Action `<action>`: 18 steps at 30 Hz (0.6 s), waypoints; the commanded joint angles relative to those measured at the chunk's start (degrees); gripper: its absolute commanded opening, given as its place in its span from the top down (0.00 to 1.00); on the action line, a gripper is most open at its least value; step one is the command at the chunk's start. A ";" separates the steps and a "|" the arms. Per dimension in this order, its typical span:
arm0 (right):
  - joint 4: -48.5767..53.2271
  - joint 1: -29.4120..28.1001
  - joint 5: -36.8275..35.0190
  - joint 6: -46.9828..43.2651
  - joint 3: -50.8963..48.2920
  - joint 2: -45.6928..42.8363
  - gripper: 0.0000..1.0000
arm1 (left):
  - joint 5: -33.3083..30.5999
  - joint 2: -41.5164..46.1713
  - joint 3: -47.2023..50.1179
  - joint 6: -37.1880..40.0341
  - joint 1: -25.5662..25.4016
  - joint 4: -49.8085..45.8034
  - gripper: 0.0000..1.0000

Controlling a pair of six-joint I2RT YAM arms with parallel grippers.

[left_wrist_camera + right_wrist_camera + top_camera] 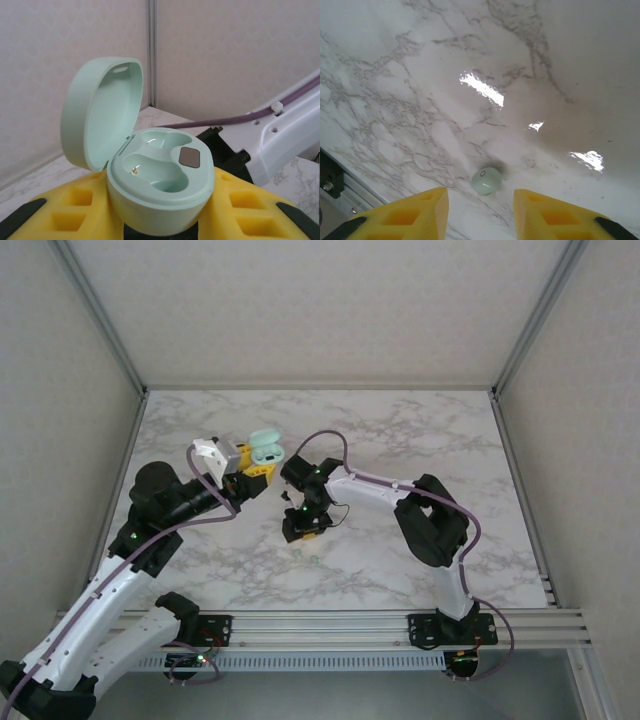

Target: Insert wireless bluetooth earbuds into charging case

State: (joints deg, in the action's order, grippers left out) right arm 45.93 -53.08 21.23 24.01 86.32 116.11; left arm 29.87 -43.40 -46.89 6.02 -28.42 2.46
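Observation:
A mint green charging case (160, 185) sits clamped between the yellow fingers of my left gripper (160, 220), lid flipped open, both wells empty. From above, that case (266, 449) is raised over the table's left-centre with my left gripper (255, 468) shut on it. One mint green earbud (486, 180) lies on the marble just ahead of my right gripper (481, 210), whose yellow fingers stand apart on either side, touching nothing. My right gripper (303, 528) points down at the table's middle.
The marble table (420, 430) is bounded by grey walls at the back and sides. An aluminium rail (330, 625) runs along the near edge. The right arm's purple cable (235, 119) and white link pass to the right of the case.

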 commanded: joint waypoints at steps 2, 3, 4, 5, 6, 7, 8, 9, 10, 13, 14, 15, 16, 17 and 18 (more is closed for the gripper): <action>-0.80 -0.87 -2.65 5.37 -1.68 0.21 0.60 | -0.69 1.29 -2.24 0.99 -0.40 -1.17 0.71; -0.79 -0.98 -3.23 6.67 -1.97 0.01 0.59 | -0.75 1.40 -2.34 1.25 -0.40 -1.54 0.71; -0.59 -1.12 -3.83 7.68 -1.95 0.06 0.59 | -0.75 1.49 -2.32 1.40 -0.40 -1.82 0.71; -0.41 -1.30 -4.13 8.44 -2.07 0.14 0.59 | -0.80 1.63 -2.24 1.45 -0.40 -1.88 0.71; -0.28 -1.45 -4.56 9.64 -2.17 0.24 0.59 | -0.85 1.76 -2.08 1.43 -0.40 -1.93 0.71; -0.19 -1.57 -5.12 10.93 -2.30 0.40 0.60 | -0.84 1.78 -1.98 1.44 -0.45 -1.85 0.71; -0.06 -1.76 -5.75 12.36 -2.45 0.55 0.60 | -0.86 1.85 -1.89 1.45 -0.41 -1.93 0.71; 0.13 -2.13 -6.69 13.92 -2.50 0.67 0.60 | -0.86 1.96 -1.89 1.45 -0.40 -1.93 0.71; -0.03 -2.27 -7.05 15.18 -2.71 0.78 0.60 | -0.94 2.05 -1.80 1.43 -0.40 -1.93 0.71; -2.05 -3.10 -6.84 18.81 -3.67 0.34 0.60 | -0.95 2.28 -1.64 1.70 -0.41 -2.01 0.71; -2.78 -3.32 -7.02 20.18 -4.24 0.13 0.59 | -0.95 2.33 -1.67 1.91 -0.36 -2.35 0.71; -3.48 -3.43 -6.90 21.43 -4.55 -0.05 0.59 | -0.95 2.31 -1.62 2.08 -0.41 -2.53 0.71; -3.77 -3.60 -6.93 22.12 -4.75 -0.10 0.59 | -1.02 2.29 -1.68 2.24 -0.40 -2.70 0.71; -3.81 -3.83 -7.11 22.92 -4.76 0.03 0.59 | -0.92 2.31 -1.62 2.36 -0.40 -2.80 0.71; -3.81 -3.92 -7.45 23.42 -4.70 0.30 0.59 | -0.91 2.31 -1.54 2.44 -0.40 -2.81 0.71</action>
State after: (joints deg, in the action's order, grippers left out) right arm 42.81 -56.18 15.70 42.72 82.30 116.14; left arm 29.43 -41.98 -47.37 7.53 -28.42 -0.25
